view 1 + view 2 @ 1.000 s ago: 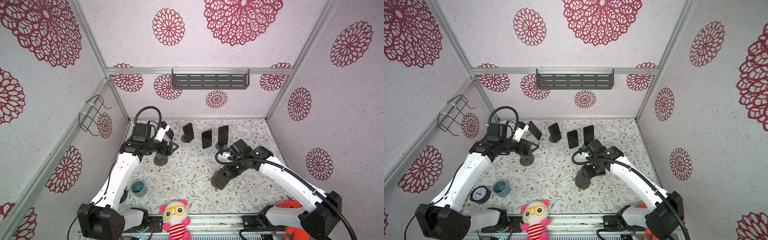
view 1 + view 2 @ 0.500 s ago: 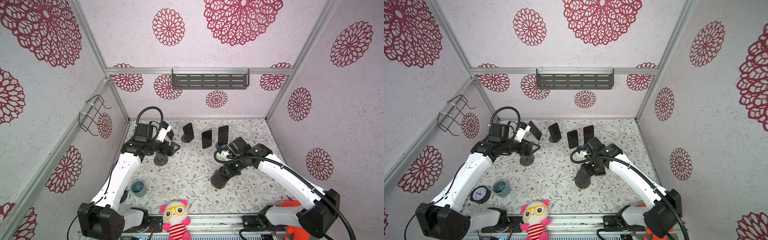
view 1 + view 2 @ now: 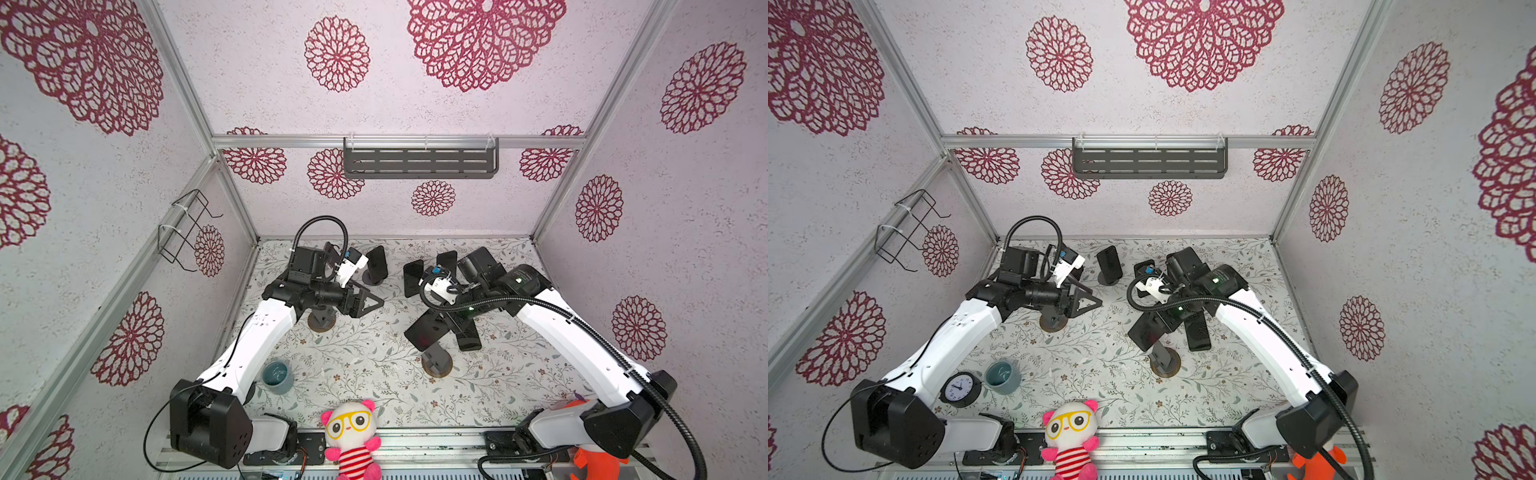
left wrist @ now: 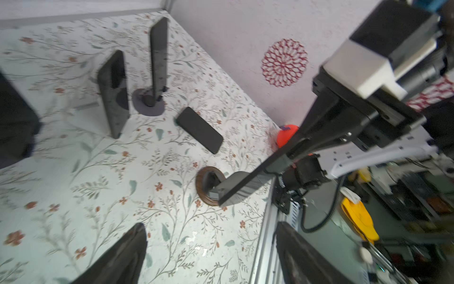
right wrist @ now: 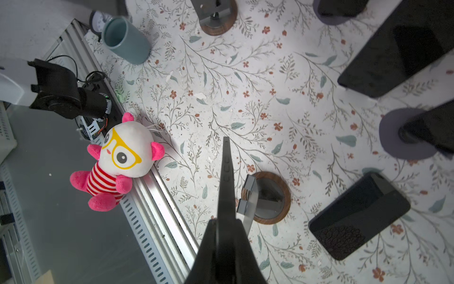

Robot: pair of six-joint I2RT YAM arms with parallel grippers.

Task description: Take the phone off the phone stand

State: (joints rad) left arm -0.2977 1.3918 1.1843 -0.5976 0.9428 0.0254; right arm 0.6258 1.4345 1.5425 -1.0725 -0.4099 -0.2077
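Above the phone stand (image 5: 267, 199), toward the right front of the table (image 3: 374, 374): phone (image 5: 226, 177) pinched edge-on in the right gripper (image 5: 226, 222), jaws narrowed onto its two faces. Lower edge just beside the grey cradle lip, full clearance not certain from these views. Left gripper (image 3: 368, 301) spread wide and empty, well apart from the phone, hovering over a bare stand (image 3: 322, 322).

Hazards, as judged:
- Snagging of the lower edge on the cradle lip during a sideways pull, with tipping or dragging of the light stand.
- Slip through a thin pinch on smooth glass, given the long overhang beyond the fingertips.
- Collision on a careless swing with the spare phone (image 5: 358, 216) lying flat near the stand, or with the upright phones (image 3: 376, 266) at the back.

Surface: pale, flat, matte covering with a leaf-and-flower print, scattered white flecks. Also on or near it: teal cup (image 3: 276, 376), clock (image 3: 959, 388), plush toy (image 3: 353, 432) at the front rail.

Room: enclosure of pale textured walls with crimson rosettes, aluminium framing, grey shelf (image 3: 419, 162) on the back wall, wire basket (image 3: 185, 230) on the left wall.
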